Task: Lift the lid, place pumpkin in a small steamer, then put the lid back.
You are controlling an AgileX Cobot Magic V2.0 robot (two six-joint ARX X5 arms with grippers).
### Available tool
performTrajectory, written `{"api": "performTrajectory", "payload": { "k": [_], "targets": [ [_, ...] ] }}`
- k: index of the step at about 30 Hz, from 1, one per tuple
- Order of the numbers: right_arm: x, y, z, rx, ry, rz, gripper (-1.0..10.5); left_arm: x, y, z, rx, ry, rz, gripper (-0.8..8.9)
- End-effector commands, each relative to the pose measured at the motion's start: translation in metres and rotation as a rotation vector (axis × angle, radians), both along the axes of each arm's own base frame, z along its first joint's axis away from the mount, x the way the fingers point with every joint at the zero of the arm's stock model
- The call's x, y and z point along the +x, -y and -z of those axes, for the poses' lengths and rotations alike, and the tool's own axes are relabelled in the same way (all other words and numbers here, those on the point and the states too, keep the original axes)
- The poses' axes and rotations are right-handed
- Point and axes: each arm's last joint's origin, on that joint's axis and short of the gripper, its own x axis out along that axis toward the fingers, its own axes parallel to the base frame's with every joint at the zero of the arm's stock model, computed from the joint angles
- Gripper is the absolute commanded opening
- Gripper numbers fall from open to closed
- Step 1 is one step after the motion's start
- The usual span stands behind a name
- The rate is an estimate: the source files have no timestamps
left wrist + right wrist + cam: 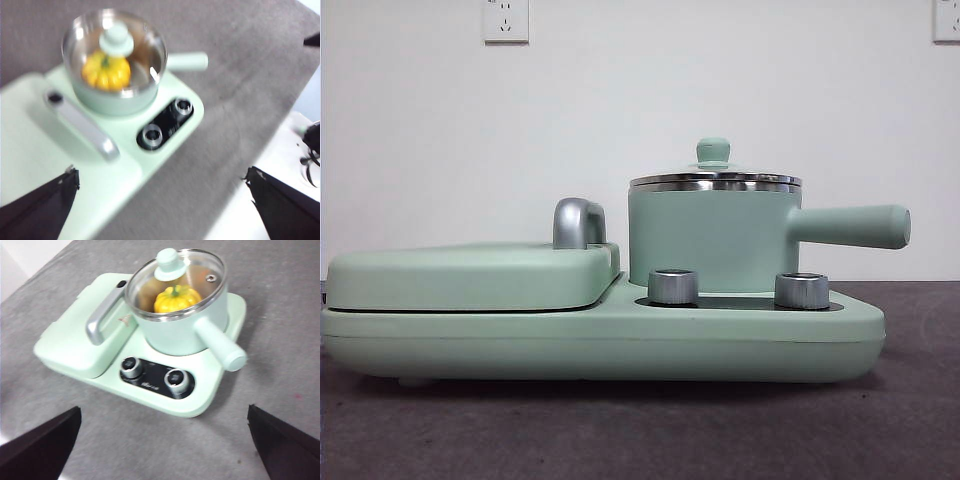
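Note:
The glass lid with its mint-green knob sits on the small steamer. Through the glass the yellow-orange pumpkin lies inside the pot. The steamer's long handle sticks out sideways. My left gripper hangs open high above the unit, holding nothing. My right gripper is open too, well back from the steamer and above the table. Neither arm shows in the front view.
The steamer stands on a wide mint-green base unit with two silver knobs. A flat mint-green cover with a steel handle takes up its other half. Grey cloth covers the table.

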Motion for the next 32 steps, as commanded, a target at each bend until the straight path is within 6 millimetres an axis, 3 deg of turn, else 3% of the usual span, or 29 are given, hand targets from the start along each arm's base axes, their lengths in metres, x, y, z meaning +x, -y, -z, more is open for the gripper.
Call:
{"api": "performTrajectory", "payload": {
  "k": [1, 7, 14, 16, 17, 19, 32],
  "targets": [
    [0.0, -0.001, -0.001, 0.0, 0.01, -0.037, 5.4, -0.017, -0.012, 0.018, -0.061, -0.074, -0.085, 6.2],
    [-0.001, -0.002, -0.001, -0.005, 0.018, -0.076, 5.4, -0.057, -0.048, 0.062, -0.188, -0.082, -0.267, 5.71],
    [-0.002, -0.003, -0.001, 0.0, 0.02, -0.14, 5.4, -0.096, -0.085, 0.085, -0.303, 0.037, -0.386, -0.04],
    [-0.002, -0.003, -0.001, -0.005, 0.024, -0.147, 4.9, -0.104, -0.091, 0.085, -0.32, 0.065, -0.398, 0.08],
    [-0.002, -0.003, -0.001, -0.008, 0.028, -0.157, 3.8, -0.106, -0.093, 0.085, -0.327, 0.074, -0.395, 0.06],
    [-0.002, -0.003, -0.001, -0.013, 0.032, -0.168, 0.2, -0.11, -0.097, 0.084, -0.341, 0.092, -0.389, 0.06],
    [-0.002, -0.004, -0.003, -0.01, 0.049, -0.17, 0.2, -0.111, -0.097, 0.084, -0.347, 0.096, -0.387, 0.06]
  ]
}}
